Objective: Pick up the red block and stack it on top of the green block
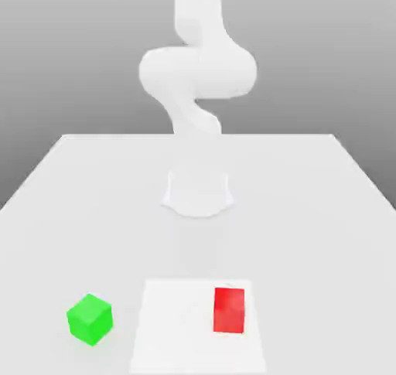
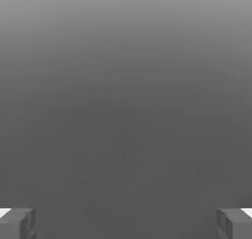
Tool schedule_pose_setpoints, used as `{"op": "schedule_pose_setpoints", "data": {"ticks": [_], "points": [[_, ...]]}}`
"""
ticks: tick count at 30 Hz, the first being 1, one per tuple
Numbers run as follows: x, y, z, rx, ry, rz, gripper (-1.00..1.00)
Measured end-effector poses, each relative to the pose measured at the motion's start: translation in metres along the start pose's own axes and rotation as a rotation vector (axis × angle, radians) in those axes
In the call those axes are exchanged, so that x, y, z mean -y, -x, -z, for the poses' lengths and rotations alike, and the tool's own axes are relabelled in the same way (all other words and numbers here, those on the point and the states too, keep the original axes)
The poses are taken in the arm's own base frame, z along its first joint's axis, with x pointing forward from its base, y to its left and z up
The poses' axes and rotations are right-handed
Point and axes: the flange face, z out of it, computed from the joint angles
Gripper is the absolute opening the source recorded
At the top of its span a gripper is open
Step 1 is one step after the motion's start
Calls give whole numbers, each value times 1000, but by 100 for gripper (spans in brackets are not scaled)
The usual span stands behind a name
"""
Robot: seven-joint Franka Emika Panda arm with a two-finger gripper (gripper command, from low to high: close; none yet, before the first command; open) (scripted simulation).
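Observation:
The red block stands near the table's front, toward the exterior view's right, against a pale white rectangle. The green block sits on the table to the exterior view's left of it, apart from the rectangle. In the hand view my gripper is open: its two grey fingertips stand far apart at the picture's edges with nothing between them, and plain grey lies beyond. Neither block appears between the fingers.
The white arm rises from its round base at the middle of the white table. Bare table surface lies around both blocks and the base.

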Motion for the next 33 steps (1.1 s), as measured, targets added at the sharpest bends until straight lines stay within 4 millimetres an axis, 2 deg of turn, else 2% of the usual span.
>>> {"op": "schedule_pose_setpoints", "data": {"ticks": [4, 8, 12, 16, 20, 26, 27, 33], "points": [[-11, 24, -96, 101, 100, -14, 0], [-34, 60, -180, 195, 199, -26, 0], [-68, 105, -250, 286, 300, -36, 0], [-111, 156, -307, 374, 403, -45, 0], [-160, 213, -348, 459, 508, -49, 0], [-197, 249, -396, 477, 533, -54, 0], [-202, 253, -402, 477, 533, -54, -100], [-204, 255, -405, 477, 533, -54, -100]]}}
